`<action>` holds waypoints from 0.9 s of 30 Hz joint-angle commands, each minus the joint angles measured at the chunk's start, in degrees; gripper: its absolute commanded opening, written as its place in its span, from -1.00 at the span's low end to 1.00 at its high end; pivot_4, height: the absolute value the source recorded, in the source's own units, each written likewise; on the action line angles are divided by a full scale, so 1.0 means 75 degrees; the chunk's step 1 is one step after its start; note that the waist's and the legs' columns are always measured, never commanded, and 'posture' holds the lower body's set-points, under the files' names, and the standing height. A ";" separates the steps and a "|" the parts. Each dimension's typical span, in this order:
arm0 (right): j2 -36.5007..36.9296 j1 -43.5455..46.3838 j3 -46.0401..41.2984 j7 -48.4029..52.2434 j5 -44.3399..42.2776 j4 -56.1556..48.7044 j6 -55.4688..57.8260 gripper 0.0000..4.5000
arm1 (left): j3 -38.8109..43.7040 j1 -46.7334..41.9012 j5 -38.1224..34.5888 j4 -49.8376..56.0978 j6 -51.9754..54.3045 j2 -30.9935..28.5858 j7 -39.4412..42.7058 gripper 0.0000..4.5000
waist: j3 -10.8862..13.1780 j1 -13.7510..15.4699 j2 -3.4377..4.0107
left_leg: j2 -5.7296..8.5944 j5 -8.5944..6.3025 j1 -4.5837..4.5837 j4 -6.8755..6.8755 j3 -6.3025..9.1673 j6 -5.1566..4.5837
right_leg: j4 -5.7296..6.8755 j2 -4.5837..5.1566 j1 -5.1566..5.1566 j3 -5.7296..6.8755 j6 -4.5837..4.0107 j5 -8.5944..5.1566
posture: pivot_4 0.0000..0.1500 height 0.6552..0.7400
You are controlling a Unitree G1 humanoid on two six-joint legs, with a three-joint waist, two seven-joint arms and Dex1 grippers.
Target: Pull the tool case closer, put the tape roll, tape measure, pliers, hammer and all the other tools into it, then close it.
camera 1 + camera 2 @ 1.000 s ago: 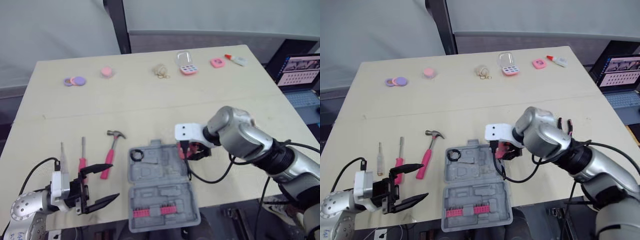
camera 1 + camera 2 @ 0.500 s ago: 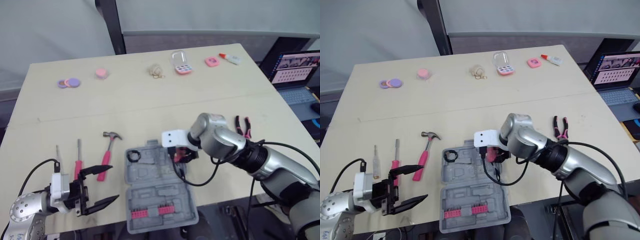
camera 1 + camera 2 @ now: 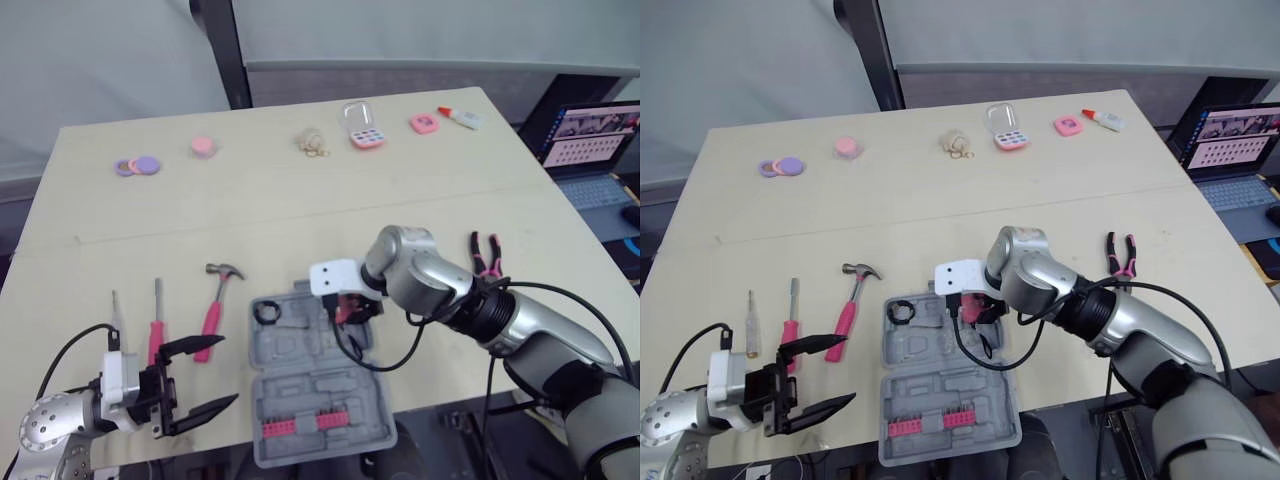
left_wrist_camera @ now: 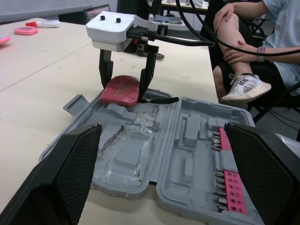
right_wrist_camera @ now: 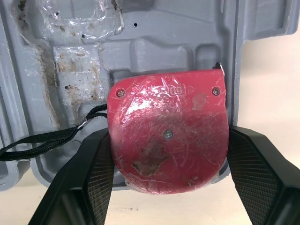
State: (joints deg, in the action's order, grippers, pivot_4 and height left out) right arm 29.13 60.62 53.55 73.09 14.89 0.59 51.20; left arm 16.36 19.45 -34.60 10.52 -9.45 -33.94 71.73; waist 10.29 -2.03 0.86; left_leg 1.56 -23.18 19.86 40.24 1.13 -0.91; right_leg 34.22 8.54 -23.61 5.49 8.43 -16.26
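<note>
The grey tool case (image 3: 310, 385) lies open near the table's front edge, with a row of pink bits in its near half and a black tape roll (image 3: 268, 311) in its far left corner. My right gripper (image 3: 348, 308) is shut on the red tape measure (image 5: 166, 140), holding it low over the case's far right corner, its black strap (image 5: 42, 143) trailing into the case. Left of the case, my left gripper (image 3: 205, 378) stands open with nothing in it. The pink-handled hammer (image 3: 215, 300) and two screwdrivers (image 3: 157, 320) lie to the left. Pink pliers (image 3: 485, 253) lie to the right.
Small pink and purple items (image 3: 140, 164), a string bundle (image 3: 314, 142), a pink box (image 3: 362, 128) and a glue tube (image 3: 462, 117) line the table's far edge. A laptop (image 3: 595, 140) sits off the right side. A seated person's legs (image 4: 243, 51) appear beyond the table.
My right gripper has carried the tape measure leftward over the case's far right corner. The head camera shifted after the oldest frames. The left gripper stays open, slightly lower.
</note>
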 commanded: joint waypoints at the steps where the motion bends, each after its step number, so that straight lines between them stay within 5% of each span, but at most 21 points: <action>1: -0.0029 0.0159 -0.0068 0.0067 0.0136 -0.0105 -0.0157 0.82 | 0.0009 0.0093 0.0015 0.0176 -0.0119 0.0041 -0.0025 1.00 | 0.0000 -0.0003 0.0000 | 0.0000 0.0000 0.0000 0.0000 0.0000 0.0000 | 0.0000 0.0000 0.0000 0.0000 0.0000 0.0000 | 1.00 1.00; 2: -0.0014 0.0156 -0.0068 0.0076 0.0146 -0.0121 -0.0190 0.99 | 0.0006 0.0087 0.0016 0.0173 -0.0115 0.0042 -0.0025 1.00 | 0.0000 -0.0002 0.0000 | 0.0000 0.0000 0.0000 0.0000 0.0000 0.0000 | 0.0000 0.0000 0.0000 0.0001 0.0000 0.0000 | 1.00 1.00; 14: 0.0597 0.0247 -0.0763 0.0459 -0.0124 -0.1205 0.0136 0.99 | -0.0126 -0.0086 0.0012 0.0070 -0.0077 0.0001 0.0016 1.00 | 0.0000 0.0021 0.0000 | 0.0000 0.0000 0.0002 0.0002 0.0001 0.0000 | 0.0000 0.0003 0.0000 0.0005 0.0000 0.0000 | 1.00 1.00; 26: 0.0938 -0.2227 -0.3925 -0.0210 -0.2177 -0.1280 -0.0704 0.99 | -0.0039 -0.0423 -0.0196 0.0163 0.0308 -0.0118 -0.0080 1.00 | -0.0003 0.0050 -0.0005 | 0.0000 -0.0001 0.0000 0.0008 -0.0002 0.0001 | 0.0002 0.0009 0.0011 0.0034 -0.0002 0.0001 | 1.00 1.00; 27: 0.0898 -0.2370 -0.4082 -0.0275 -0.2307 -0.1217 -0.0847 0.76 | -0.0015 -0.0401 -0.0206 0.0185 0.0328 -0.0133 -0.0073 1.00 | -0.0003 0.0050 -0.0005 | -0.0002 -0.0001 -0.0003 0.0007 -0.0003 0.0001 | 0.0001 0.0008 0.0012 0.0041 -0.0002 0.0001 | 1.00 1.00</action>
State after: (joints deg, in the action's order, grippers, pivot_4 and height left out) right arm 35.89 43.18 25.59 71.76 -0.48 -8.06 47.09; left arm 14.93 16.06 -34.84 10.50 -7.04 -34.47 71.10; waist 10.27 -1.65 0.82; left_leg 1.54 -23.18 19.84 40.28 1.10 -0.91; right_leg 34.22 8.60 -23.52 5.81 8.41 -16.25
